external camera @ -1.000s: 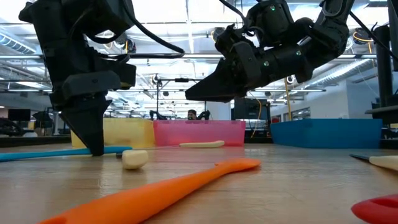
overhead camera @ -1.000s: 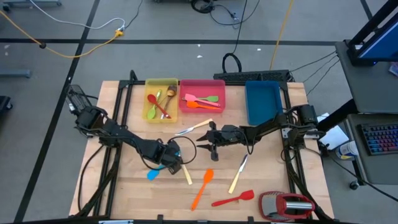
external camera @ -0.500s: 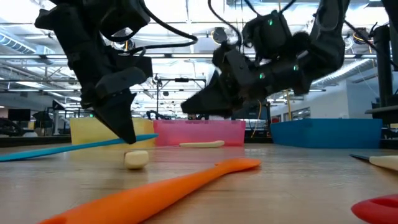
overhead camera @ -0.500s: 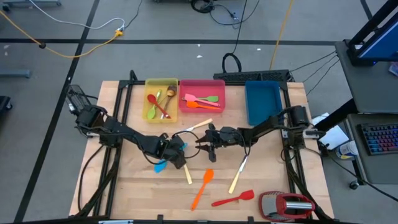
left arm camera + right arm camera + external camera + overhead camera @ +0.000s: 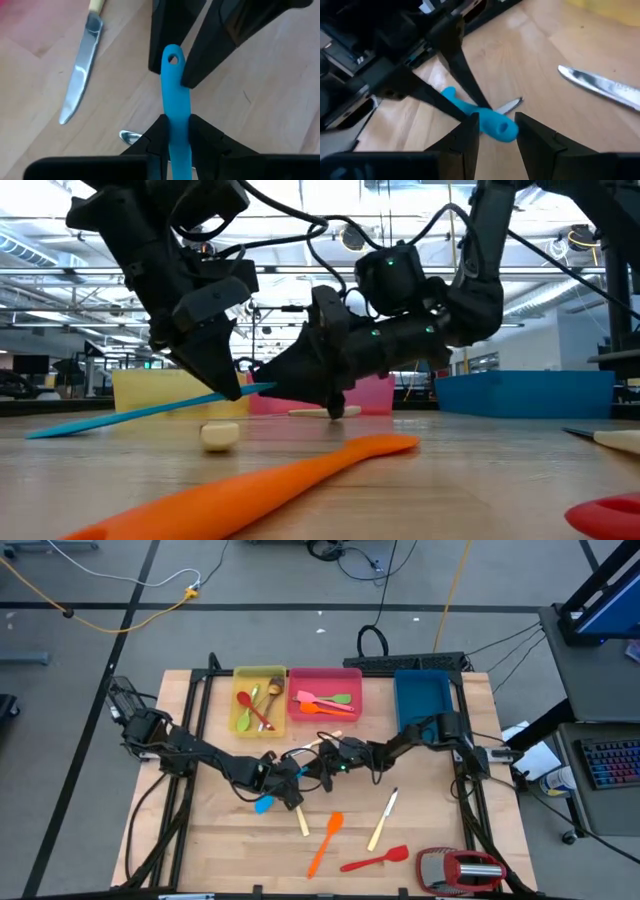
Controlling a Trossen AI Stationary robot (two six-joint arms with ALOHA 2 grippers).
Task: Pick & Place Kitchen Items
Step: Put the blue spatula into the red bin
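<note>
Grey floor, yellow cable

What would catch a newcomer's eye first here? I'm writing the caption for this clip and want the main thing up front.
The two dark arms meet at the table's middle over one blue silicone spatula: the left gripper is clamped on its handle, lifted off the wood, while the right gripper's open fingers straddle its holed end. Next, the yellow tray and pink tray at the far edge already hold utensils, and the blue tray beside them holds none.

text: none legible | labels: none | brands: none | numbers: none | signs: none
</note>
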